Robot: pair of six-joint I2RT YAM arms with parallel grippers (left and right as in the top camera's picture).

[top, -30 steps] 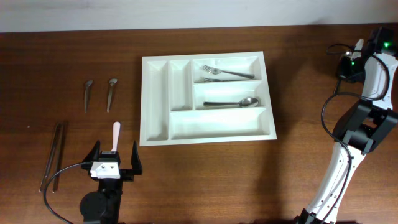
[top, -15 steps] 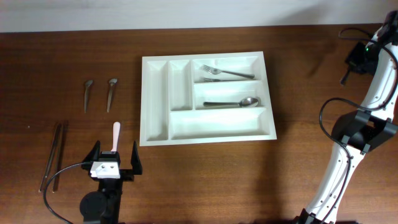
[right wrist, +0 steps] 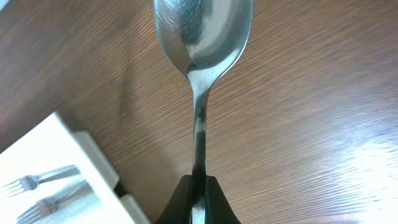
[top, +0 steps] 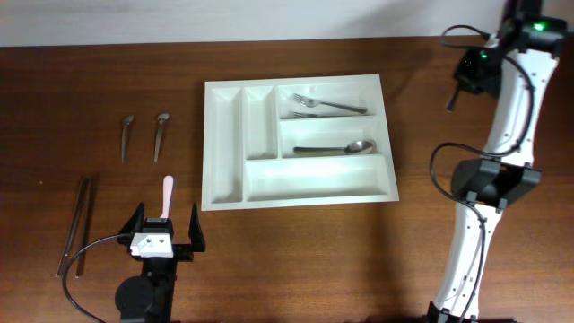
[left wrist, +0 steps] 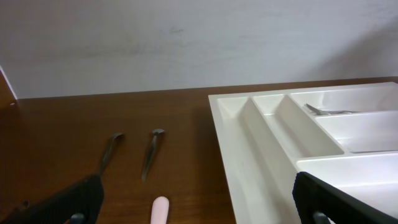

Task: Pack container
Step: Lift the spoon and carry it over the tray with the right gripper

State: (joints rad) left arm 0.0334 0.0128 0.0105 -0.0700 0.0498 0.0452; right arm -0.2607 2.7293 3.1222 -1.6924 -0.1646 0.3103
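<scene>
The container (top: 222,144) is a white cutlery tray in the middle of the table, seen also in the left wrist view (left wrist: 267,143) and as a corner in the right wrist view (right wrist: 50,163). Two forks (top: 328,107) lie in its back right compartment and a spoon (top: 336,148) in the one below. My right gripper (right wrist: 198,194) is shut on the handle of a steel spoon (right wrist: 202,31), held above bare wood right of the tray's back corner (top: 470,74). My left gripper (top: 166,222) stands open near the front left, empty (left wrist: 193,206).
A pink-handled utensil (top: 167,192) lies just ahead of the left gripper, its tip showing in the wrist view (left wrist: 160,210). Two small spoons (top: 126,135) (top: 160,134) lie left of the tray. Two dark chopsticks lie at the far left.
My right arm has swung from the table's right edge up and leftward, carrying the spoon toward the tray's back right corner. The left arm has not moved.
</scene>
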